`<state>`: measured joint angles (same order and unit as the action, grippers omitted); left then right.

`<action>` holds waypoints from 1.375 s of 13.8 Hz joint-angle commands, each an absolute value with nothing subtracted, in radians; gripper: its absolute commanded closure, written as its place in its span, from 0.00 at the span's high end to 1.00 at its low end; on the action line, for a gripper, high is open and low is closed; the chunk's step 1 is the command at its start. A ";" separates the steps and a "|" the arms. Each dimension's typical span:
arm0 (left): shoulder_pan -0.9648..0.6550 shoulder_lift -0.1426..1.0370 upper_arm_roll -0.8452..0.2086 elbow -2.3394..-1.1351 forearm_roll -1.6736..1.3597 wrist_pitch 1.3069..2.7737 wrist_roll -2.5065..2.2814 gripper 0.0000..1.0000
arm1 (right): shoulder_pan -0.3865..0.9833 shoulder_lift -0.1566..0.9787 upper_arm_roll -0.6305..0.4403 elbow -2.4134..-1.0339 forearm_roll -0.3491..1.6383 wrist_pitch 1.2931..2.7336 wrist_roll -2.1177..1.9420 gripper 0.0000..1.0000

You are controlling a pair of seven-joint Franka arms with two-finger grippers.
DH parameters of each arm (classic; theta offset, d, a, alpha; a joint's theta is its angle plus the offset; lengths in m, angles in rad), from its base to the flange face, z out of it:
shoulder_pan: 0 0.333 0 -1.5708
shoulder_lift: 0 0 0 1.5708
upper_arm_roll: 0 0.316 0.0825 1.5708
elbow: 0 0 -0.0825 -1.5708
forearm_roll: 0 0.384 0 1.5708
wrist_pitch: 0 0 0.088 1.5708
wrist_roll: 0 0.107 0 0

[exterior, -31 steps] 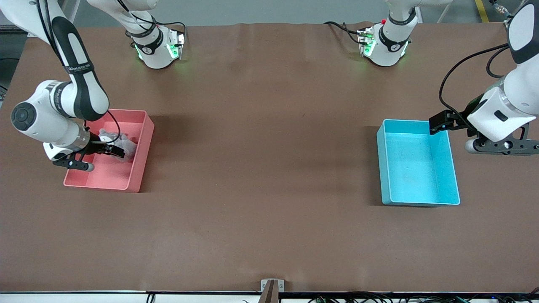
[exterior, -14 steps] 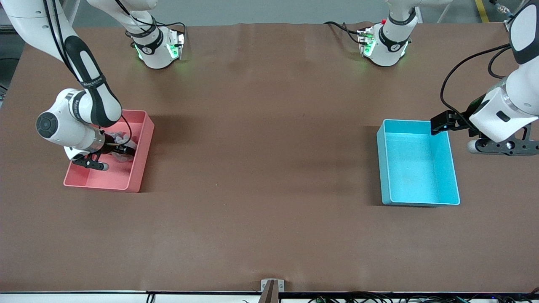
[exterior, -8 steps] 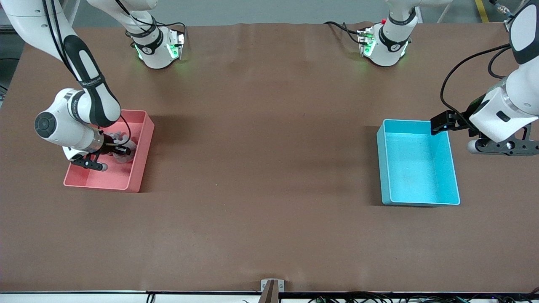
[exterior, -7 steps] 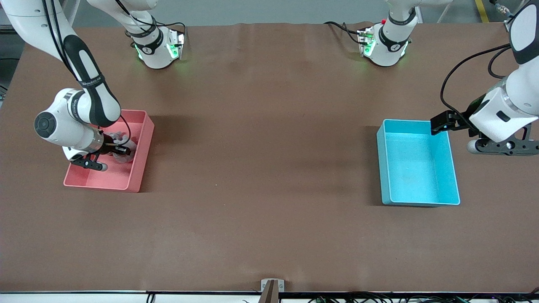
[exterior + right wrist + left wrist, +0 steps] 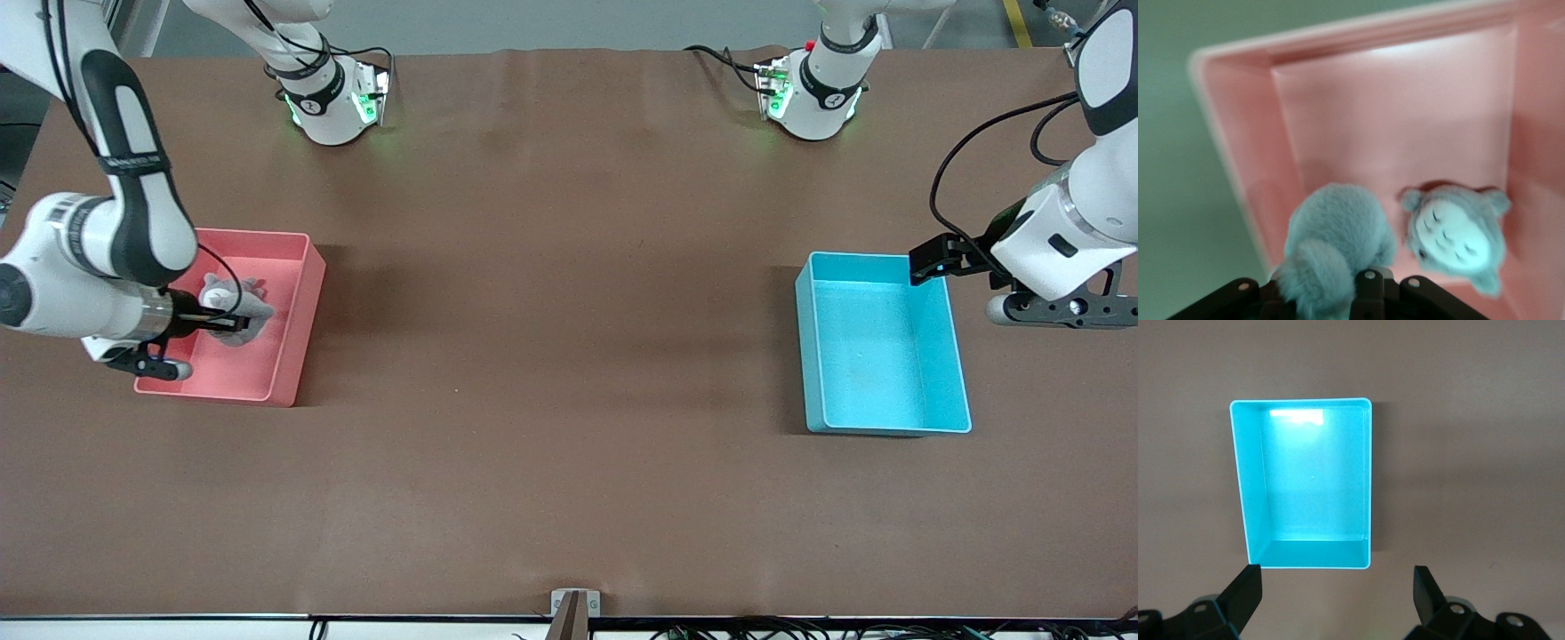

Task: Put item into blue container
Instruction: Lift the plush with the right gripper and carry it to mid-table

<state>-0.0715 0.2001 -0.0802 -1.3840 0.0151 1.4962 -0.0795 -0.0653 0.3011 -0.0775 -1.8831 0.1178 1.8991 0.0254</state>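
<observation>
Right – right gripper clamps plush over pink bin, mid-height in frame. Lift straight up clear of the walls, carry level to blue bin – empty, right-hand side. Left gripper waits beside it, jaws apart.

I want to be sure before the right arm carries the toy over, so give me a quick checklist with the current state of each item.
1. Right hand shut on the grey plush toy: ok.
2. Toy lifted clear of the pink bin: cannot tell.
3. Second plush left behind in the pink bin: ok.
4. Blue container holds nothing: ok.
5. Left hand open, waiting off the container's rim: ok.
</observation>
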 commanded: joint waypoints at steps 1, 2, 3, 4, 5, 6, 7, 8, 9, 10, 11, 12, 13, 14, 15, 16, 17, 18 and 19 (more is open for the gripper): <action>-0.067 0.209 -0.078 -1.361 -0.003 1.486 -0.064 1.00 | -0.048 0.292 -0.061 -1.746 0.120 1.740 0.153 0.02; -0.067 0.209 -0.078 -1.361 -0.003 1.486 -0.064 1.00 | -0.005 0.282 -0.060 -1.714 0.124 1.706 0.237 0.02; -0.066 0.209 -0.078 -1.361 -0.003 1.486 -0.064 1.00 | 0.055 0.276 -0.060 -1.706 0.132 1.698 0.343 0.02; -0.067 0.209 -0.078 -1.362 -0.002 1.486 -0.064 1.00 | 0.114 0.269 -0.058 -1.707 0.136 1.707 0.462 0.02; -0.066 0.209 -0.078 -1.362 -0.002 1.486 -0.064 1.00 | 0.179 0.270 -0.060 -1.706 0.158 1.719 0.563 0.02; -0.066 0.209 -0.078 -1.362 -0.003 1.486 -0.064 1.00 | 0.242 0.273 -0.061 -1.710 0.202 1.765 0.669 0.02; -0.066 0.209 -0.077 -1.362 -0.002 1.486 -0.064 1.00 | 0.296 0.276 -0.060 -1.712 0.218 1.813 0.774 0.02; -0.066 0.209 -0.077 -1.361 -0.003 1.486 -0.064 1.00 | 0.361 0.281 -0.061 -1.712 0.219 1.856 0.867 0.02; -0.066 0.209 -0.077 -1.361 -0.003 1.486 -0.064 1.00 | 0.415 0.293 -0.061 -1.710 0.219 1.900 0.941 0.02; -0.066 0.209 -0.077 -1.362 -0.003 1.486 -0.064 1.00 | 0.461 0.319 -0.061 -1.710 0.219 1.954 1.021 0.02; -0.066 0.209 -0.077 -1.362 -0.003 1.486 -0.064 1.00 | 0.513 0.346 -0.061 -1.710 0.218 2.009 1.098 0.02; -0.066 0.209 -0.077 -1.362 -0.003 1.486 -0.064 1.00 | 0.559 0.376 -0.063 -1.710 0.212 2.058 1.158 0.02; -0.066 0.209 -0.077 -1.362 -0.003 1.486 -0.064 1.00 | 0.592 0.403 -0.063 -1.710 0.207 2.112 1.211 0.02; -0.066 0.209 -0.077 -1.362 -0.003 1.486 -0.064 1.00 | 0.618 0.429 -0.063 -1.710 0.206 2.158 1.245 0.02; -0.066 0.209 -0.077 -1.362 -0.003 1.486 -0.064 1.00 | 0.641 0.454 -0.064 -1.709 0.204 2.187 1.273 0.02; -0.066 0.209 -0.077 -1.362 -0.003 1.486 -0.064 1.00 | 0.664 0.480 -0.066 -1.709 0.203 2.225 1.304 0.03; -0.066 0.209 -0.077 -1.362 -0.003 1.486 -0.064 1.00 | 0.681 0.503 -0.066 -1.709 0.198 2.258 1.327 0.03; -0.066 0.209 -0.077 -1.362 -0.003 1.486 -0.064 1.00 | 0.698 0.526 -0.067 -1.709 0.183 2.285 1.354 0.03; -0.066 0.209 -0.077 -1.362 -0.003 1.486 -0.064 1.00 | 0.710 0.550 -0.067 -1.709 0.166 2.301 1.380 0.04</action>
<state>-0.0698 0.2003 -0.0784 -1.3836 0.0151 1.4962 -0.0795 0.6804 0.5169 -0.0520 -1.7142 0.1922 2.2713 1.3239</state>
